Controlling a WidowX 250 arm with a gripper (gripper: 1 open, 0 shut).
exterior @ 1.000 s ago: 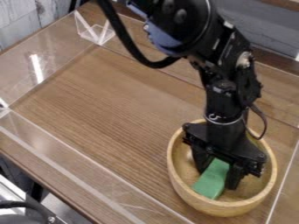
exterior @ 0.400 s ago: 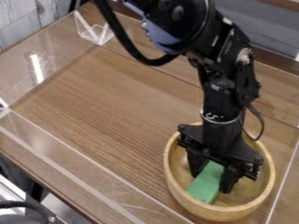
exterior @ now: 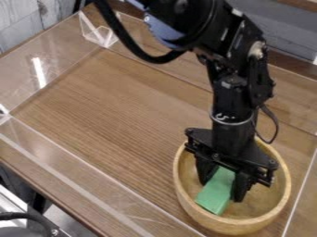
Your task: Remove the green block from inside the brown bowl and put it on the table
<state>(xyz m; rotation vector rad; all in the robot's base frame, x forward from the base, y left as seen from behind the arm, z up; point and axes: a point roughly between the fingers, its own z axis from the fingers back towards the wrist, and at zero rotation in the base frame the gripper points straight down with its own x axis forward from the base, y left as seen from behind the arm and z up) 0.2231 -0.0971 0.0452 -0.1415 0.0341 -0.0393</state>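
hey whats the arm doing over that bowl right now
A single black robot arm reaches straight down into the brown bowl at the near right of the table. Its gripper is shut on the upper end of the green block, which hangs tilted, its lower end down near the bowl's floor. Whether that end touches the wood I cannot tell. So the block is gripped but is within the bowl's rim, not yet on the table.

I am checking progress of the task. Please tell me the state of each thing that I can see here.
gripper: shut on the green block, pointing straight down.
green block: held between the fingers, tilted, lower end inside the bowl.
brown bowl: upright on the table.
table: no block on it yet.
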